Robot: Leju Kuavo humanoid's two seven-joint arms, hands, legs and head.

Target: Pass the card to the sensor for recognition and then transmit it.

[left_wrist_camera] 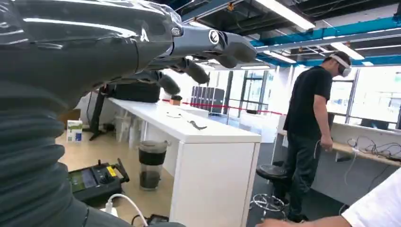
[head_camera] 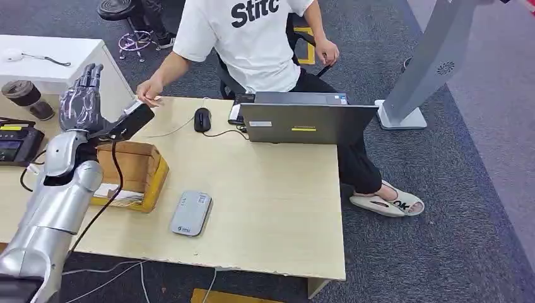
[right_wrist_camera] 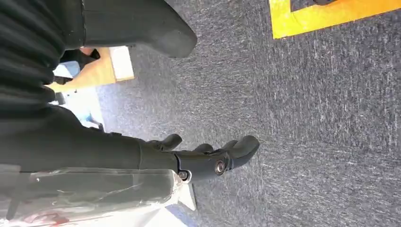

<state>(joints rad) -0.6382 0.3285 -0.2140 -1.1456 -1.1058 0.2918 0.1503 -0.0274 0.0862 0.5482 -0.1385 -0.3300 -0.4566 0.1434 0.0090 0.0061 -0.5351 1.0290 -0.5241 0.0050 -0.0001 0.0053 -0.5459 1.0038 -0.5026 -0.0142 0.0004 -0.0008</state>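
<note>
From your head view, the left hand [head_camera: 82, 95] is raised with fingers straight and apart, holding nothing. The card [head_camera: 133, 106] is in the seated person's hand [head_camera: 149, 92], well beyond the grey sensor [head_camera: 190, 213]. Your right wrist view shows the right hand [right_wrist_camera: 208, 158] loosely spread above carpet [right_wrist_camera: 307, 118], empty.

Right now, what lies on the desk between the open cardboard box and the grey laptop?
In the head view, a flat grey sensor pad lies between the cardboard box and the laptop.

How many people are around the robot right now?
2: a person in a white shirt seated across the desk, and a person in black standing by a counter. Others may be hidden.
</note>
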